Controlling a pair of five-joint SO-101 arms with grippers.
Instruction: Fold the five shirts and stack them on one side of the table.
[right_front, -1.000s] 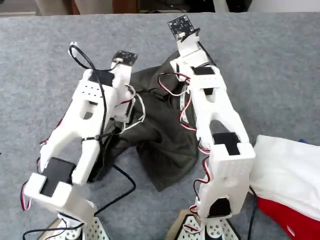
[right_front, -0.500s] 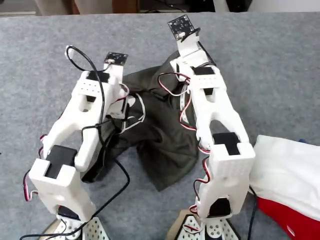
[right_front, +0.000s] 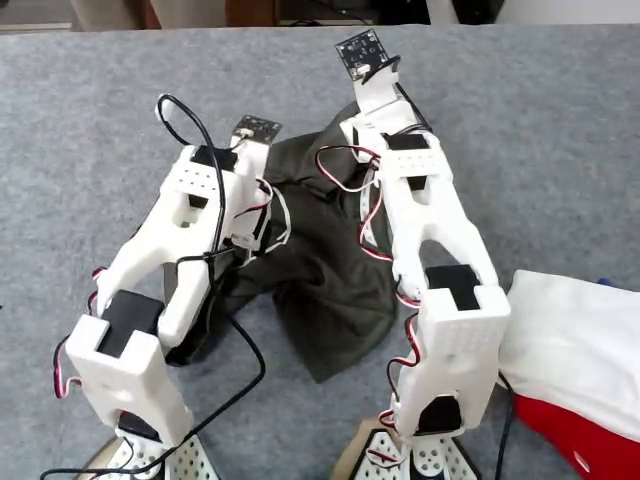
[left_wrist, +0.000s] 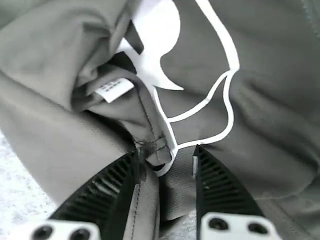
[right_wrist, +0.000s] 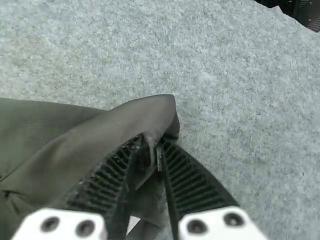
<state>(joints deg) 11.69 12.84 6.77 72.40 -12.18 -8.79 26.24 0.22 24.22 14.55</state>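
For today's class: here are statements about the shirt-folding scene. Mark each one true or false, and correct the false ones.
1. The right gripper is shut on an edge of the dark shirt. True.
2. The left gripper is shut with nothing in it. False: it is open, with dark shirt fabric between its fingers.
3. A white shirt lies on a red shirt. True.
4. The dark shirt is neatly folded. False: it lies crumpled on the table.
5. The dark shirt is plain. False: it bears a white print.
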